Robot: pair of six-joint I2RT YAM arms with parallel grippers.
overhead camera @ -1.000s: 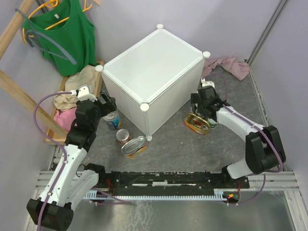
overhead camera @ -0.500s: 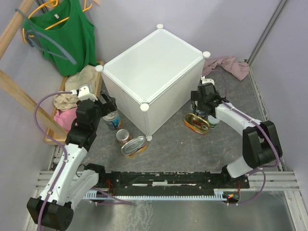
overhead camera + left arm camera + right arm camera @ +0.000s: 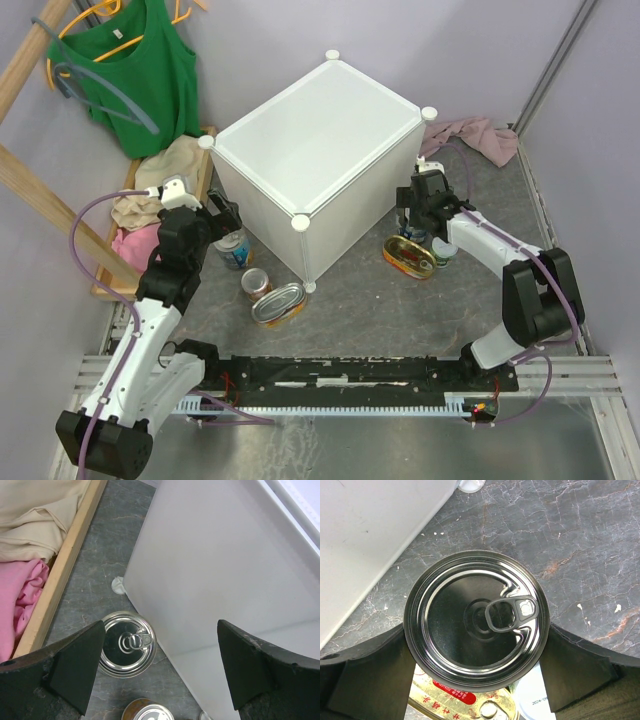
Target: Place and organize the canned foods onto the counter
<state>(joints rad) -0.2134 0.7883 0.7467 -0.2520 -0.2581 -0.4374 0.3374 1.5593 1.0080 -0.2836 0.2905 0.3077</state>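
White cube counter (image 3: 320,140) mid-scene, round connectors at its corners. All six cans down on the dark stone-patterned mat (image 3: 360,300) at the counter's base, three on either side of its near corner.

On the counter's left side: left gripper (image 3: 227,217) just beside the wall, its fingers (image 3: 75,665) spread wide, clamped on nothing. Below the gap, a tall blue-labelled can (image 3: 233,248), upright, pull-tab up, just beside the counter's wall, narrower than the spread and apart from both fingers. By the counter's near corner foot, a small orange-red can (image 3: 256,283), upright. Next to it a flat oval tin (image 3: 278,303), silvery lid up, touching or almost touching.

On the counter's right side: right gripper (image 3: 421,212) straight above the second tall can (image 3: 476,617), upright near the counter's right wall. Fingers (image 3: 370,680) flanking that can, each right at its rim; pressing or merely alongside, cannot tell. Just past it, away from the counter, the other oval tin (image 3: 409,257), red-yellow, with a small green-white can (image 3: 443,250) beside it.

Behind the counter's right rear corner, a pink cloth (image 3: 478,138). Off the counter's left side, a wooden rack (image 3: 60,208) and a green top (image 3: 135,75) on a hanger.
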